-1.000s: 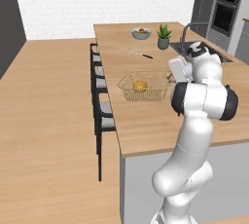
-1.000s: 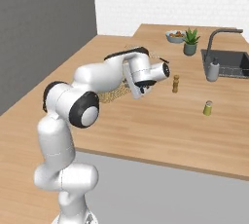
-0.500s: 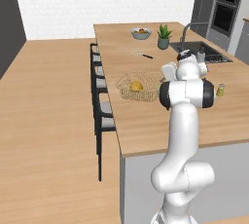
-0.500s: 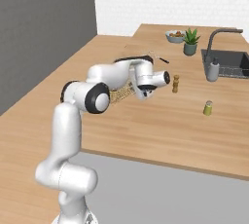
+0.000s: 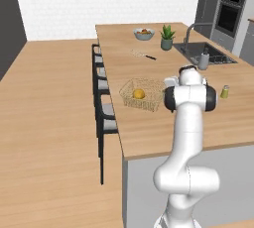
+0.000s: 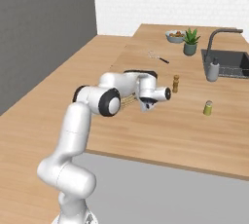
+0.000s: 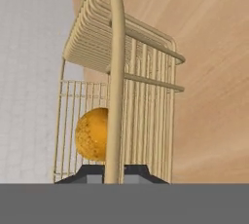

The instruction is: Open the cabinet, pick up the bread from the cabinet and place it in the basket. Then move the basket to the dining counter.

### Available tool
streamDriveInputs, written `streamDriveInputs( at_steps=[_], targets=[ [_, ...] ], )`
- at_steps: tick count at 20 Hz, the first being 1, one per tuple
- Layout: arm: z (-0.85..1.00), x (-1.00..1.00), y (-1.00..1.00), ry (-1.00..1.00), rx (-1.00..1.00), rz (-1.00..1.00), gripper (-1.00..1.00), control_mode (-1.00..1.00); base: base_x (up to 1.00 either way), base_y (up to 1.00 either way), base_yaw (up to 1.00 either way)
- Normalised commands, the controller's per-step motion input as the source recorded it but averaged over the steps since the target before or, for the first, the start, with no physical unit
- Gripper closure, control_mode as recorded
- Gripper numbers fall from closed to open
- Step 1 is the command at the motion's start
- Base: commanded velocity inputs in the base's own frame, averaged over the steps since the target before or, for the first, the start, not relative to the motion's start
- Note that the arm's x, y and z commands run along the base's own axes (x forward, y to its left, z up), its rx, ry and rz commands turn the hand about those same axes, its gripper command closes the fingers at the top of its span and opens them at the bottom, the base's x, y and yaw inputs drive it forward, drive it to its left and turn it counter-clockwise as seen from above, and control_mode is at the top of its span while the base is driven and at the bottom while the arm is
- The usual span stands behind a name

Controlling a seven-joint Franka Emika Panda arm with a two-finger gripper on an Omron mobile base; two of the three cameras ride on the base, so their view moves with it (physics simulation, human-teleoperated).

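The tan wire basket (image 5: 144, 95) is on the dining counter (image 5: 149, 128), near the edge lined with stools, and the round golden bread (image 5: 139, 93) lies inside it. My gripper (image 7: 114, 172) is shut on the basket's rim (image 7: 115, 72), which runs up between the two dark fingertips; the bread (image 7: 92, 133) shows through the wires just beyond. In the right base view the gripper (image 6: 146, 105) points sideways at the basket (image 6: 127, 100), which the forearm partly hides. I cannot tell whether the basket rests on the counter or hangs just above it. The cabinet is out of view.
Dark stools (image 5: 101, 93) line the counter's left edge. Farther along stand a fruit bowl (image 5: 143, 33), a potted plant (image 5: 167, 37) and the sink (image 5: 206, 56). A brown shaker (image 6: 175, 84) and a yellow-green one (image 6: 208, 107) stand to the right of the basket.
The gripper has come down and nearer with the basket in its grip. The elbow has swung from out at the side to upright over the base.
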Motion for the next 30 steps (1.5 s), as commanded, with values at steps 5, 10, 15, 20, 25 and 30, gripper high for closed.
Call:
streamDriveInputs(
  at_steps=[5,10,15,20,25,30],
  targets=[
    [-0.5,0.44,0.0,-0.1,-0.03,-0.08,1.0,-1.0,0.0,0.0,0.0],
    [0.0,0.08,0.0,0.0,-0.01,-0.02,-1.0,-1.0,0.0,0.0,0.0],
    [0.14,0.0,0.0,-0.01,0.0,0.0,-1.0,-1.0,0.0,0.0,0.0],
    [0.53,-0.26,-0.02,-0.05,-0.03,0.0,-1.0,-1.0,0.0,0.0,0.0],
    [0.6,-0.86,-0.25,0.0,-0.03,-0.04,-1.0,-1.0,0.0,0.0,0.0],
    [0.63,-1.0,-0.34,0.01,0.0,-0.12,-1.0,-1.0,0.0,0.0,0.0]
  ],
)
